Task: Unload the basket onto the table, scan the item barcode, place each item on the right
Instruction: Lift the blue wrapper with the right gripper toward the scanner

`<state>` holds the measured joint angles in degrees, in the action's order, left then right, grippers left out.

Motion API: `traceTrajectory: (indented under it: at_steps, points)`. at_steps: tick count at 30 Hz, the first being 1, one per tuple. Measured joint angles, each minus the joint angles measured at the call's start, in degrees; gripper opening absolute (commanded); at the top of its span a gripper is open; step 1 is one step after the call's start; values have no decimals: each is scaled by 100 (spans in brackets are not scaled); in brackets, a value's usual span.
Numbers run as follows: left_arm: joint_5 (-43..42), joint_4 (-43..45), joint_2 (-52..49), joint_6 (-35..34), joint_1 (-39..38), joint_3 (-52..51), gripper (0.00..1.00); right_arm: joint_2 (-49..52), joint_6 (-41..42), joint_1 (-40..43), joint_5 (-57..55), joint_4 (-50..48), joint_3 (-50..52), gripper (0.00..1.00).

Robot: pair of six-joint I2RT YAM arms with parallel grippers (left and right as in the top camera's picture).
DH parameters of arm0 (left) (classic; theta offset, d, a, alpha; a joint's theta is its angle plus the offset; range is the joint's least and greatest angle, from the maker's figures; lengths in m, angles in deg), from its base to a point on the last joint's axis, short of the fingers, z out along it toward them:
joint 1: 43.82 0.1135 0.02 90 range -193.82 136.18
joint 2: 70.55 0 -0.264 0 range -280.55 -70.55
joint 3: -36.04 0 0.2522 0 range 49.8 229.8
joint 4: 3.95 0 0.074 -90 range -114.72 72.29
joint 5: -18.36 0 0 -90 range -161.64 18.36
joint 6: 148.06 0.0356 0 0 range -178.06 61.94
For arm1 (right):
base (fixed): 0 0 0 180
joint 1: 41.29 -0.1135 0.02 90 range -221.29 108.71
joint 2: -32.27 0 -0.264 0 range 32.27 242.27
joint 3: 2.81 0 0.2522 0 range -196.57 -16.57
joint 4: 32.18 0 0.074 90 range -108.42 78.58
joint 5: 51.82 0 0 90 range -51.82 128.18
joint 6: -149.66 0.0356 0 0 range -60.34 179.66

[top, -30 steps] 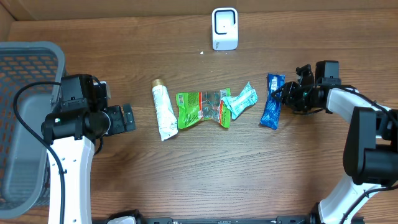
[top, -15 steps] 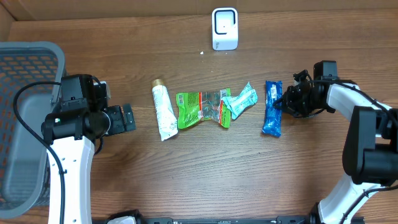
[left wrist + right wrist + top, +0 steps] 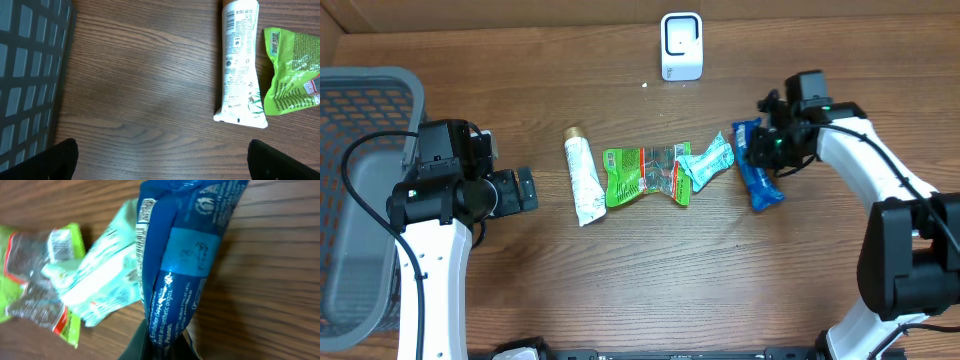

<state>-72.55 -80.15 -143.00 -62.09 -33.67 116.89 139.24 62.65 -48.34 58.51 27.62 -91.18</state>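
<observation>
The blue packet (image 3: 760,185) is held just above the desk at about 3 o'clock, its long axis running roughly from 12 to 6 o'clock. The right end effector (image 3: 772,148) is closed on its 3 o'clock edge near the middle. In the right wrist view the jaws are pinched around the middle of the wrapper (image 3: 162,345), with the rest of the blue packet (image 3: 185,255) stretching away from the camera.

It looks like a light, glossy film pouch: soft, crinkly and probably slippery, with a raised seam down its length. A small printed block that looks like the barcode (image 3: 145,210) sits on that seam, near the far end. I judge that a grip on a crimped end or the seam fin is safest. Film held there should not slide, and the code stays uncovered. The pouch will likely sag and twist when carried, so the code may need turning to face the white scanner (image 3: 681,46) at 12 o'clock.

A mint packet (image 3: 710,160) lies just beside it at its 9 o'clock, then a crumpled green packet (image 3: 642,172) and a stiff white tube (image 3: 582,178). The left end effector (image 3: 525,188) hangs wide open and empty near the grey mesh basket (image 3: 360,90).
</observation>
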Motion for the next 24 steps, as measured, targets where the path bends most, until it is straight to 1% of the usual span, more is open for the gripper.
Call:
traceTrajectory:
  at_steps: [3,7,13,19,24]
  points:
    - [0,0,0,0,0,0,100,0,-227,-66,334,4,-7,4]
    - [0,0,0,0,0,0,100,-142,-590,-63,1128,22,-7,4]
    - [0,0,0,0,0,0,100,-949,-944,-63,1801,118,-11,4]
    - [0,0,0,0,0,0,99,-1648,-1051,-63,2011,313,-227,4]
    - [0,0,0,0,0,0,100,-1832,-1045,-96,2020,417,-404,4]
